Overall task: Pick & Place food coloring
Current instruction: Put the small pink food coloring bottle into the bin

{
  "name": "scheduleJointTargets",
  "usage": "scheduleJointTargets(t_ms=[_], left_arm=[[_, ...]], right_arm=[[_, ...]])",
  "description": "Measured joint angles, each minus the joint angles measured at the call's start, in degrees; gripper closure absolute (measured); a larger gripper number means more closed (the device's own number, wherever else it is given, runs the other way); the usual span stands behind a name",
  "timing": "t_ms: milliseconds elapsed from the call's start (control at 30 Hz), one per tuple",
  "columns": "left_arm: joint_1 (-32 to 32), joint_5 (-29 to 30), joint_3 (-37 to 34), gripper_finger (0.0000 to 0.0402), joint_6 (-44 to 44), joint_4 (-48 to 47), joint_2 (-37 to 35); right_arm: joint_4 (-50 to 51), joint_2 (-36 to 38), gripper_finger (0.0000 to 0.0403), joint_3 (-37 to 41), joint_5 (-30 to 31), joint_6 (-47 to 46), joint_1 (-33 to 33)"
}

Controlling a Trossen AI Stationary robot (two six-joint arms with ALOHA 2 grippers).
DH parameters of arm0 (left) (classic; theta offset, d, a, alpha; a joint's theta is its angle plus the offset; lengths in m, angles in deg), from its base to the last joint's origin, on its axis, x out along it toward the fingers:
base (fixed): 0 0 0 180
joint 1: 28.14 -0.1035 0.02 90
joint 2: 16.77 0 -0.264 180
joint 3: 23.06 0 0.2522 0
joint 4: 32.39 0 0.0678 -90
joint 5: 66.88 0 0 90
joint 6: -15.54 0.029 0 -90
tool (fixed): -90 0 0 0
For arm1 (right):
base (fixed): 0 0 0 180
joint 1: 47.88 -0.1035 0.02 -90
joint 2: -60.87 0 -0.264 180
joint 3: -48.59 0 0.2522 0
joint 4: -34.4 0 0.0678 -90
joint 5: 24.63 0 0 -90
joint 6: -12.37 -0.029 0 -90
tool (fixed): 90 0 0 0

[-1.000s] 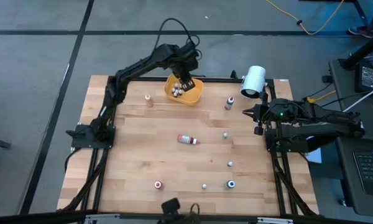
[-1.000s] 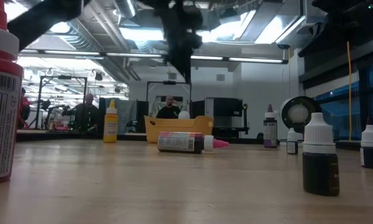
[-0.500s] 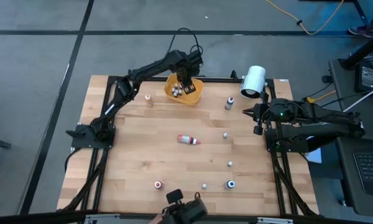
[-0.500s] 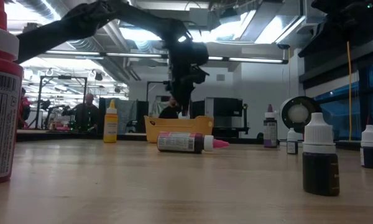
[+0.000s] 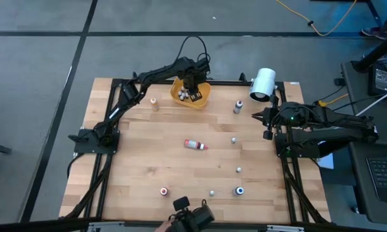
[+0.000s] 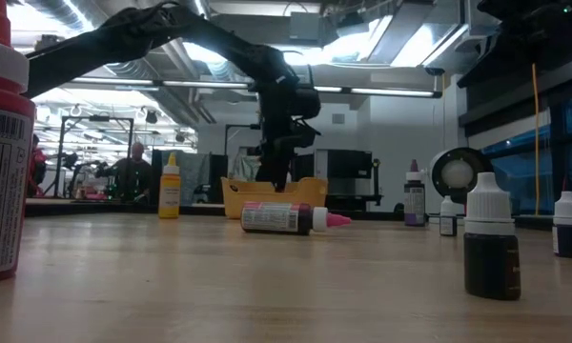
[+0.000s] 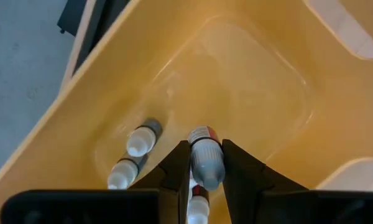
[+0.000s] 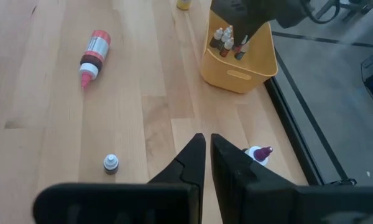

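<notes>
The orange bowl (image 5: 191, 94) stands at the table's far edge with several tiny bottles (image 7: 132, 157) standing on its floor. My left gripper (image 5: 192, 89) reaches down inside the bowl (image 7: 248, 87), shut on one small food coloring bottle (image 7: 205, 158). Other bottles stand apart on the wood: a yellow one (image 5: 154, 102), a purple-topped one (image 5: 237, 106) and a red-topped one (image 5: 163, 191). A pink-tipped bottle (image 5: 195, 144) lies on its side mid-table. My right gripper (image 5: 266, 122) waits, shut, at the table's right edge. My left gripper pinches the small bottle between its two fingers (image 7: 174, 171), on its whitish cap. The fingers come from above, pointing down into the bowl. The bottle's red-and-white end (image 7: 202, 133) points at the bowl's floor; whether it touches the floor I cannot tell.
A big white cylinder (image 5: 262, 84) lies at the far right corner. More small bottles stand toward the near right, among them (image 5: 233, 140), (image 5: 238, 170) and a blue-topped one (image 5: 239, 191). The table's middle left is bare wood (image 5: 135, 154). People show in the room behind (image 6: 133, 167).
My left gripper has come down from above the orange bowl into it. The right arm and the bottles on the table have kept still.
</notes>
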Motion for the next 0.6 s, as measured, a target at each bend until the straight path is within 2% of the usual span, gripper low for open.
scheduleJointTargets(t_ms=[300,600], left_arm=[[0.0,1.2,-3.7,0.0335,0.0,4.0,0.0],[-0.3,3.0,-3.8,0.0335,1.0,5.2,0.0]], right_arm=[[0.0,0.0,0.0373,0.0,0.0,0.0,0.0],[0.0,0.0,0.0373,0.0,0.1,0.0,0.0]])
